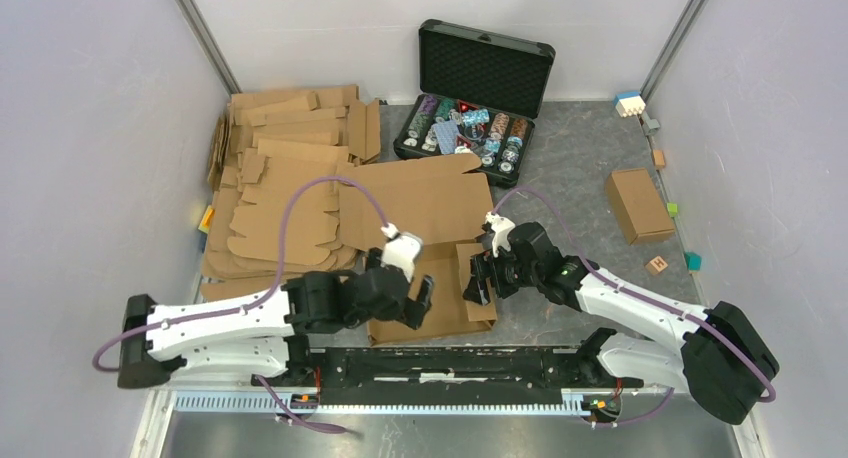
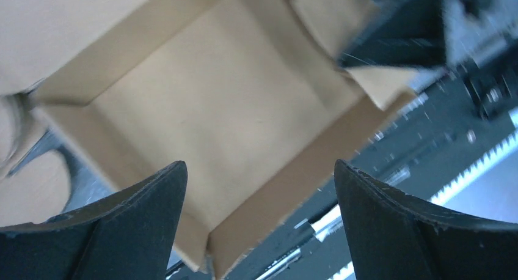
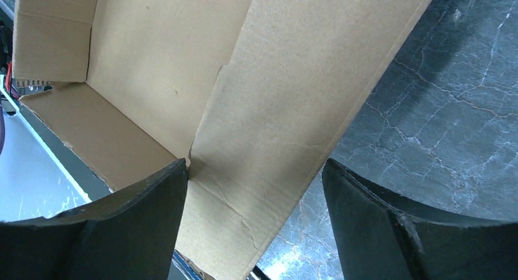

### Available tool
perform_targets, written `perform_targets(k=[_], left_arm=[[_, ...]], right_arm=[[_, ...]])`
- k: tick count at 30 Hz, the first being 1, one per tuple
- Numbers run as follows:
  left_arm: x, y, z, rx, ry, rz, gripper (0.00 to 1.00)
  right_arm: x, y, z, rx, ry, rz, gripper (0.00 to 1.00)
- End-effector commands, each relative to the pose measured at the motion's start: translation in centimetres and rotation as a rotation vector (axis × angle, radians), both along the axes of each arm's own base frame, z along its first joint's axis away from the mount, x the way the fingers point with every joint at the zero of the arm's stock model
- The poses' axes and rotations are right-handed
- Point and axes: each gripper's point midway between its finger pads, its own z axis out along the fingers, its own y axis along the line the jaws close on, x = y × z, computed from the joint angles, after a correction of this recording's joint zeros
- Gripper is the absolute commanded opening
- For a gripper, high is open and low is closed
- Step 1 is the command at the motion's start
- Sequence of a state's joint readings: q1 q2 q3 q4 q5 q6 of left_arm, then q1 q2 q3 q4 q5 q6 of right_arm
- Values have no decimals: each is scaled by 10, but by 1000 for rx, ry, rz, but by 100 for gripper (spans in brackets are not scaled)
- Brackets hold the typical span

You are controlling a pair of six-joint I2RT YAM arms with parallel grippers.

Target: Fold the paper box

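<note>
**Box half-formed, side flaps next**

Top view: the box [image 1: 432, 303] sits on the table [image 1: 580, 168] at near centre, between the two arms. Its big back panel lies flat toward the black case [image 1: 476, 108]. The near part looks like a shallow tray with low walls. The left gripper [image 1: 421, 303] hangs over the tray's left side and the right gripper [image 1: 478, 278] is at the right flap. A stack of blanks [image 1: 285, 168] lies far left, and a small box [image 1: 638, 204] is well apart on the right.

Left wrist: the fingers [image 2: 131, 231] are spread wide with nothing between them. The tray floor and two raised walls show below. The right gripper is blurred at the upper right, by the far flap.

Right wrist: the fingers [image 3: 122, 231] are also spread wide and empty. The right flap leans inward over the tray floor and is not upright. A creased corner tab shows beside it.

Step, as I judge it: standing up and tucking the side flaps, with the lid not yet closed. The next move probably needs the right gripper to catch or push the leaning flap up along its crease. The left gripper would have to steady the tray, or the light card may slide.
</note>
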State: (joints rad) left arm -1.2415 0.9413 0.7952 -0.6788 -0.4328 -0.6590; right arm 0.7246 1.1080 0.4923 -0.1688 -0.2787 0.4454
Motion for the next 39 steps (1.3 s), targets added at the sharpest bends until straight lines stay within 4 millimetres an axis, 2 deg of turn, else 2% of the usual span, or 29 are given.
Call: perform_targets(k=[1,6,10,19,22,29,39], left_arm=[[-27,-51,18,-1,-161,-306,98],[-69,-81,-6,61,-184,-579,97],[-84,-92,-28,115,-129,-675,92],[-73,-86,-63,117,-41,-639,83],[-71,-83,-67,109,-16,-643,78],[-66,-80,-78,143,4,-644,74],[-60,-84,-90,157,79,-661,43]], right_arm=[[9,-3,1,-24,-40,-12,85],[8,-4,1,-28,-40,-6,85],[8,-4,2,-25,-41,-6,85],[8,-1,3,-15,-34,-1,85],[8,-2,3,-19,-32,-4,85],[9,0,3,-20,-28,-3,85],[12,2,7,-22,-31,-5,85]])
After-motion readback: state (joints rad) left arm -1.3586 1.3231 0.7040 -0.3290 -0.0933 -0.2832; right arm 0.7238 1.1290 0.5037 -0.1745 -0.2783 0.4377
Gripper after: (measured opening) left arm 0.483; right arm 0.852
